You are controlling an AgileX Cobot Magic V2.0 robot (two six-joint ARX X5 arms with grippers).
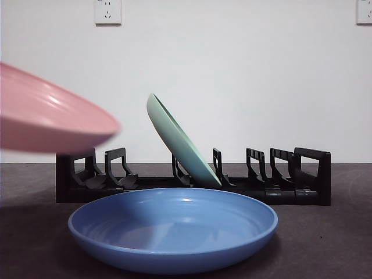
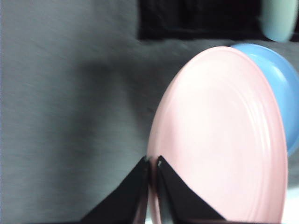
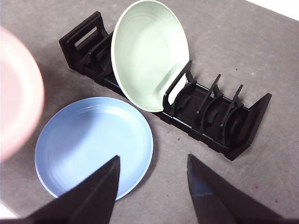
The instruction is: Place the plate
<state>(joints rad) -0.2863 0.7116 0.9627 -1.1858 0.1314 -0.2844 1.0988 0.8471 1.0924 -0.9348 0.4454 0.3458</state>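
Left end effector (image 2: 153, 162) clamps pink plate (image 2: 219, 140) rim, airborne nr rack (image 1: 302, 174); right end effector (image 3: 153, 161) spread w/ nothing held.

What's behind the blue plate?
Behind the blue plate stands the black rack, with the green plate leaning in one slot. The blue plate's rim hides the rack's lower middle from the front.
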